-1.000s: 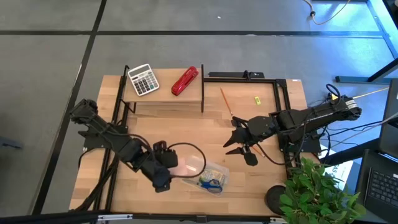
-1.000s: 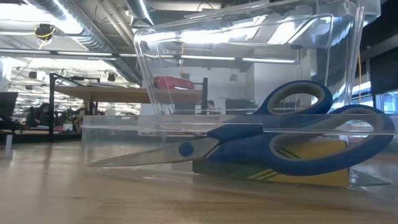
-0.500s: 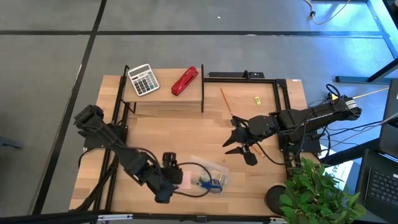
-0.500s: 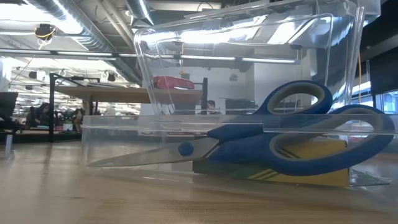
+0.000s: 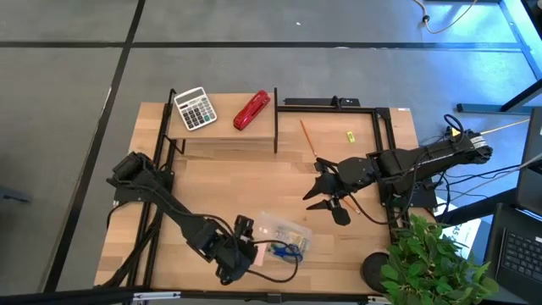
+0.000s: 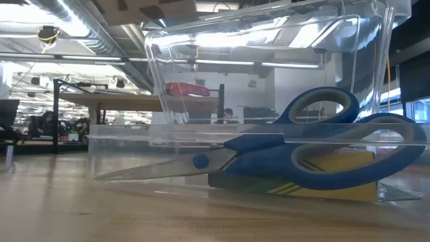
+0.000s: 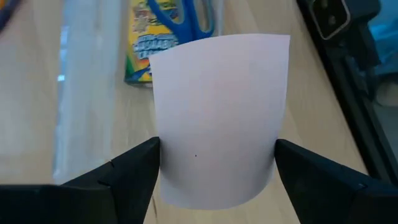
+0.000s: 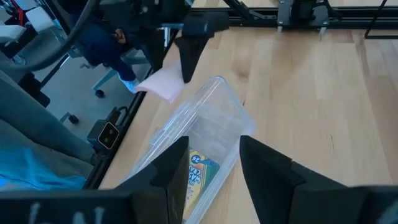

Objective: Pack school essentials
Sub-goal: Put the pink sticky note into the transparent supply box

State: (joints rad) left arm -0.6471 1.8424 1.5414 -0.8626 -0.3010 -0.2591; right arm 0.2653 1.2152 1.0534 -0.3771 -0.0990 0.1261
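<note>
My left gripper (image 5: 241,252) hangs over the table's near edge, just left of the clear plastic box (image 5: 281,236), and is shut on a pink sticky-note pad (image 7: 217,112). The box holds blue-handled scissors (image 6: 302,144) and a yellow crayon pack (image 7: 144,46), both lying on its floor. My right gripper (image 5: 324,191) waits open above the table's right middle, holding nothing; in its wrist view the box (image 8: 205,124) lies ahead of its fingers. An orange pencil (image 5: 307,138) and a small yellow piece (image 5: 350,135) lie on the far right of the table. My left gripper pinches the pad between its two fingers, one on each opposite side edge (image 7: 160,163), near the end closest to the wrist. The fingers slant down from the table's left. The pad (image 8: 163,83) sticks out ahead of them, slightly bowed, clear of the table.
A white-grey calculator (image 5: 195,108) and a red stapler (image 5: 251,110) sit on a raised shelf at the far left. Black frame rails (image 5: 377,127) border the far right. A potted plant (image 5: 432,263) stands at the near right corner. A black cable (image 5: 275,264) loops beside the box.
My left gripper has moved down and toward the table's near edge and right, rolling about its own axis, with the pink pad still in its fingers. The cable loop has swung along with it. The box and my right arm have kept still.
</note>
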